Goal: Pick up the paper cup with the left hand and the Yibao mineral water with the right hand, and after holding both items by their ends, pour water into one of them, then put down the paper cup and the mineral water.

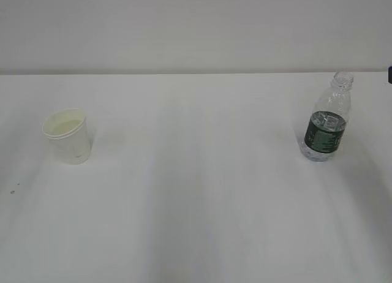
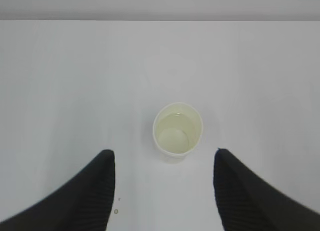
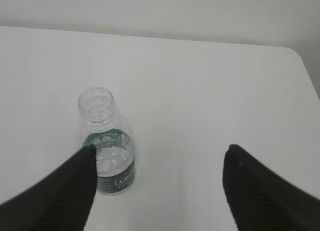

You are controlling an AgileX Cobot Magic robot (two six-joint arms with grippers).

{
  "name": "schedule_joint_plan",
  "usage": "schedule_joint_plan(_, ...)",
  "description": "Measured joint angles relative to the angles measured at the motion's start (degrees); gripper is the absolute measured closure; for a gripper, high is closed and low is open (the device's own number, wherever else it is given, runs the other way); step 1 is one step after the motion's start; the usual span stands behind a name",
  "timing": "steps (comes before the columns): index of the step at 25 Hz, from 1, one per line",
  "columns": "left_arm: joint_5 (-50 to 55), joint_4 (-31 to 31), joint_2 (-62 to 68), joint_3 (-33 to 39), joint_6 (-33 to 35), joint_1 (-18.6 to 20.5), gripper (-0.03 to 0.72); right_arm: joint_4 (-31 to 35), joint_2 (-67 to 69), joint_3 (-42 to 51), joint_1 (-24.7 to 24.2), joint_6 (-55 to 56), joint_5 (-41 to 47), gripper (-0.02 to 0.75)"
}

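The left hand (image 2: 164, 191) shows in its wrist view as two black fingers (image 2: 95, 196) rising from the bottom corners of the frame, each a broad wedge that tapers to a blunt rounded tip, the inner faces finely ribbed like moulded rubber; they stand spread wide and hold nothing. Between and just above their tips, in the centre of the frame, the paper cup (image 2: 177, 131) stands upright on the white table (image 2: 75, 81), apart from both fingers: a small tapered cup of thin matte white paper with a rolled rim and a pale cream inside, where a round, slightly glossy patch may be a little water, though the view is too soft to be sure. The right hand (image 3: 159, 191) looks the same in its own view, two dark ribbed fingers (image 3: 260, 191) parted widely with nothing between them. The Yibao mineral water (image 3: 106, 146) stands upright at the lower left of that frame, beside the left finger, whose tip overlaps its shoulder in the picture; whether they touch cannot be told. It is a clear ribbed plastic bottle, with an open threaded neck and a dark green label band around its middle. In the exterior view the cup (image 1: 67, 136) sits at the left and the bottle (image 1: 327, 120) at the right, well apart on the smooth table.
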Motion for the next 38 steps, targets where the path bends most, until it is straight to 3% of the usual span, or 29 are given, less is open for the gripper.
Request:
schedule_joint_plan(6, 0.87, -0.55, -0.42, 0.0, 0.0, 0.0, 0.25, 0.77, -0.12, -0.25, 2.72, 0.0, 2.36, 0.146)
schedule_joint_plan(15, 1.53, -2.43, -2.42, 0.0, 0.0, 0.0, 0.25, 5.47, -0.22, -4.01, 3.06, -0.26, 11.62, 0.146)
schedule_joint_plan(26, 1.8, -4.44, -2.67, 0.0, 0.0, 0.0, 0.263, 23.29, -0.22, -6.37, 3.1, -16.7, 17.83, 0.147)
schedule_joint_plan(38, 4.55, -4.44, -3.74, 0.0, 0.52, 0.0, 0.276, 23.88, -0.22, -6.37, 3.1, -18.61, 18.03, 0.147)
